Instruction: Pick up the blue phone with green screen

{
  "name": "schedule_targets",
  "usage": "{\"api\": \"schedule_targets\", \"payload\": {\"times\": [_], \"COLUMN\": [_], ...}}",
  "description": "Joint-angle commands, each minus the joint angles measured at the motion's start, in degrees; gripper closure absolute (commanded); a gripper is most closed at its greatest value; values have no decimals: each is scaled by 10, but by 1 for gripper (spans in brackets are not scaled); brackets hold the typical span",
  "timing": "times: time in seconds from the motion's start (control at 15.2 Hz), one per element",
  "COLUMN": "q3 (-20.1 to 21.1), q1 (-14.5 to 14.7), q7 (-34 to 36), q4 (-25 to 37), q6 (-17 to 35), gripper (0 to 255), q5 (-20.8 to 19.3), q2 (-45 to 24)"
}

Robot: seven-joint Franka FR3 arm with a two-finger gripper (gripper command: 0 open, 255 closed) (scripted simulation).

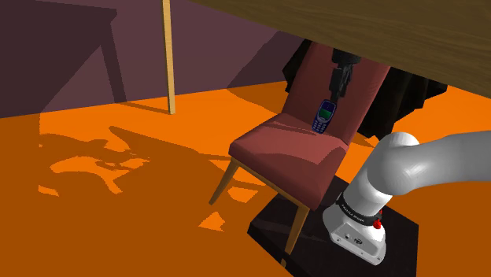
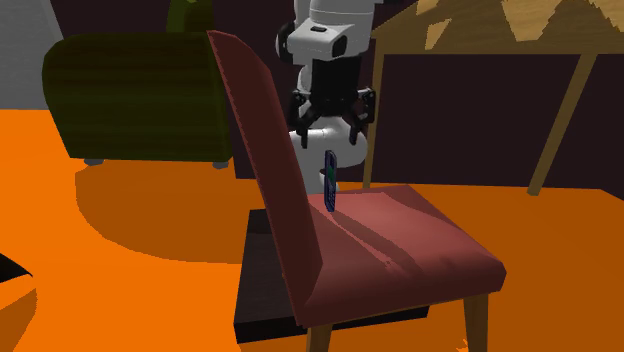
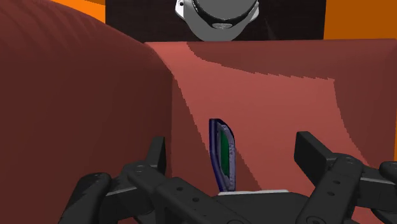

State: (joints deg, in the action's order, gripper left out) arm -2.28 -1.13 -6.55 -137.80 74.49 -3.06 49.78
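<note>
Here we are on the approach: the all-black two-finger gripper (image 1: 336, 90) hangs spread wide just above the blue phone with a green screen (image 1: 323, 116), at about the phone's 1 o'clock in the shoulder view, and nothing is gripped. The phone stands on end on the seat of the dark red padded chair with wooden legs (image 1: 275, 149). It is close in front of the chair's backrest (image 2: 265, 140), which lies at its 9 o'clock in the second exterior view; whether it leans on that backrest, I can't tell. From the wrist it's a lovely line-up: the phone (image 3: 224, 154) shows edge-on between the two black fingers (image 3: 156, 156), one at its 9 o'clock, the other at its 3 o'clock, neither touching. So the reach looks nearly done, the grasp not yet made. Next call, I'd say: straight down so the fingers straddle the thin body, then a gentle squeeze on front and back faces, since a nudge could topple it. Writing? Pale keypad marks below the screen, but no brand or label legible.
</note>
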Motion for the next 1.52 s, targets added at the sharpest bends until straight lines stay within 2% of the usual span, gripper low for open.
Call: {"api": "schedule_targets", "payload": {"times": [0.0,0.2,0.33,0.4,0.99,1.45], "q3": [1,0,0,0,0,1], "q1": [0,0,0,0,0,0], "q7": [1,2,2,2,2,0], "q4": [-18,-49,-49,-49,-49,14], "q6": [11,35,35,35,35,-12], "gripper": [0,0,0,255,255,255], "q5": [0,-1,-1,-1,-1,1], "q2": [5,12,12,12,12,-3]}}
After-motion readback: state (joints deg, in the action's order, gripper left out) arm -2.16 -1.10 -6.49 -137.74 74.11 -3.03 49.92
